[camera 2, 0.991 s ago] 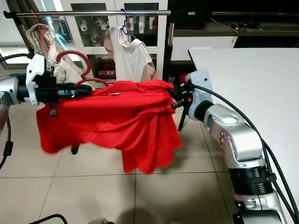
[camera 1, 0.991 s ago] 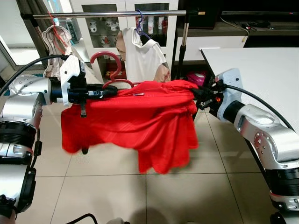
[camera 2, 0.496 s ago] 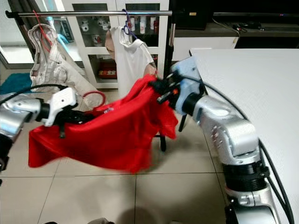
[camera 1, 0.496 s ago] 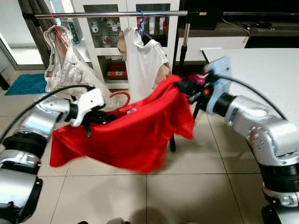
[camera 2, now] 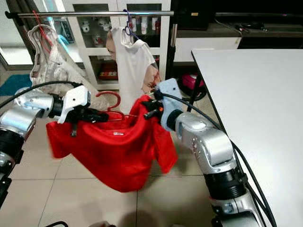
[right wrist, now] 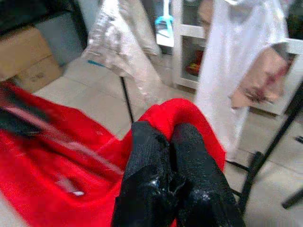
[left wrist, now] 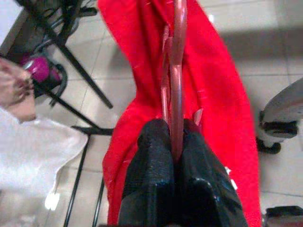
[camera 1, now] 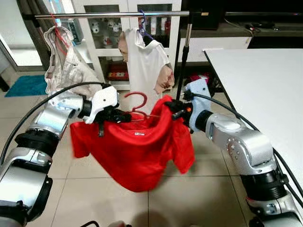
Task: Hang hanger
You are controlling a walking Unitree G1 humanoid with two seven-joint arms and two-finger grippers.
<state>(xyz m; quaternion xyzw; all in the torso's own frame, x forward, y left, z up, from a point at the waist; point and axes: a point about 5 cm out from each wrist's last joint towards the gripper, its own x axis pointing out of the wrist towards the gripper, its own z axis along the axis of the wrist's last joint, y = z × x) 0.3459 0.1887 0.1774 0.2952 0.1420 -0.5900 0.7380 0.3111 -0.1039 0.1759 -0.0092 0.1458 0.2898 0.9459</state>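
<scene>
The red hanger [camera 1: 135,105] rides well below the rail, its hook standing up above the red shirt [camera 1: 135,146] draped on it, out in front of the robot over the tiled floor [camera 1: 94,189]. The left gripper [camera 1: 124,115] has its two black fingers pinched tight on the hanger's bar, as the left wrist view makes plain, with the red rod clamped between the pads. The right gripper [camera 1: 174,108] is closed on the far shoulder of the shirt, bunching the cloth there; whether it also has the hanger's end inside the fold I cannot tell.

Above and behind runs the clothes rail [camera 1: 109,15], with a white shirt [camera 1: 147,61] on a blue hanger and a pale garment [camera 1: 64,61] toward the left end. A white table [camera 1: 265,80] stands to the right.

This looks like the stage of fitting the shirt onto the hanger: the garment is held between both arms but not yet raised. Next, I'd judge, the right gripper must pull the shirt's shoulder out over the hanger's end, and only then can the hook be lifted above the rail in the free stretch between the two hung pieces, then lowered over it, keeping the hook upright.
</scene>
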